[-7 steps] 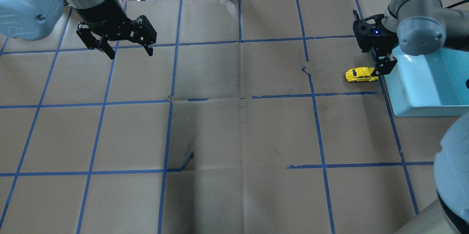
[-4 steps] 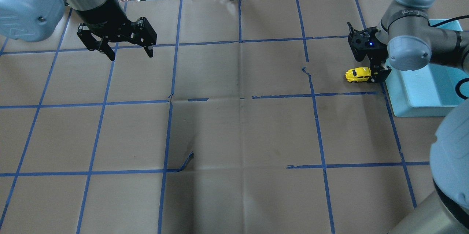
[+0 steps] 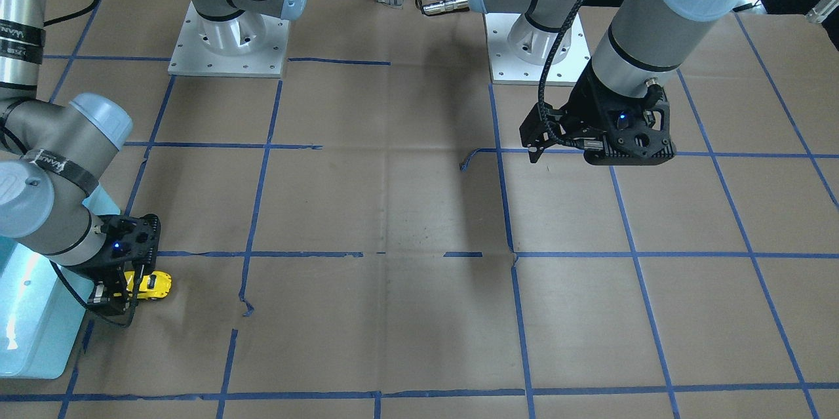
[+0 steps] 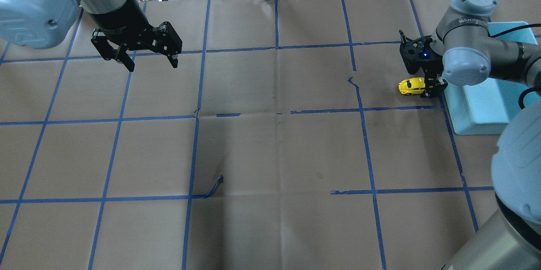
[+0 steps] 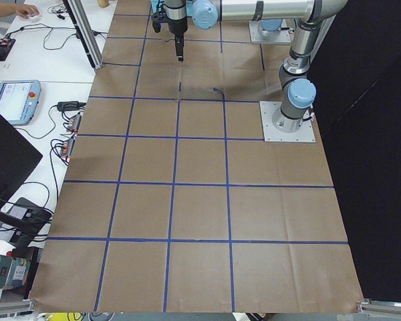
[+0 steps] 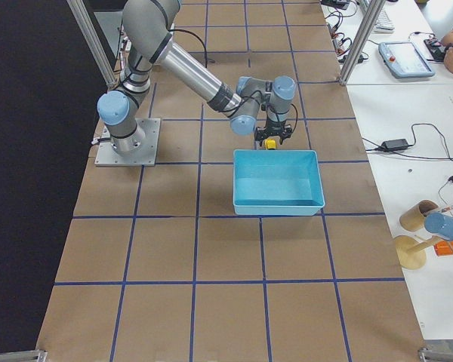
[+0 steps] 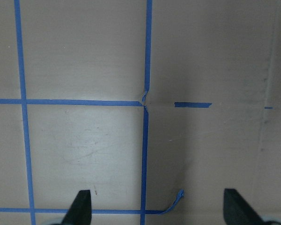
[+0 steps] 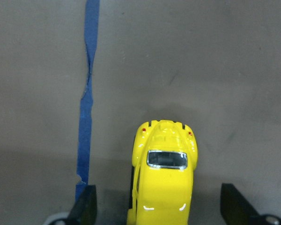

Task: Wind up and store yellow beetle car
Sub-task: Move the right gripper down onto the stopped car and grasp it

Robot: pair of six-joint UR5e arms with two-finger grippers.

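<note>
Since a second ago the right gripper (image 4: 430, 87) has come almost straight down toward the yellow beetle car (image 4: 410, 86) to sit over its end nearest the light blue bin. Over that second the car has kept its place, and the left arm has hardly shifted.

The car stands on its wheels on the brown paper table cover (image 4: 274, 156), just beside the bin's outer wall and outside it, near a line of blue tape (image 8: 84, 117). Seen from the right-hand side camera, the car (image 6: 270, 142) lies just past the bin's far wall (image 6: 275, 153).

The right wrist camera shows the car's roof and a dark window (image 8: 165, 159) from above, with the right gripper (image 8: 160, 206) spread wide around it: one fingertip (image 8: 86, 206) on either side, each with a clear gap to the yellow body. It grips nothing; the car merely sits between the jaws.

The left gripper (image 4: 152, 65) hangs above the paper at the far left of the table, well apart from the car. Its wrist camera shows both fingertips (image 7: 82, 208) far apart with only taped paper between them, so it too is spread wide and empty
</note>
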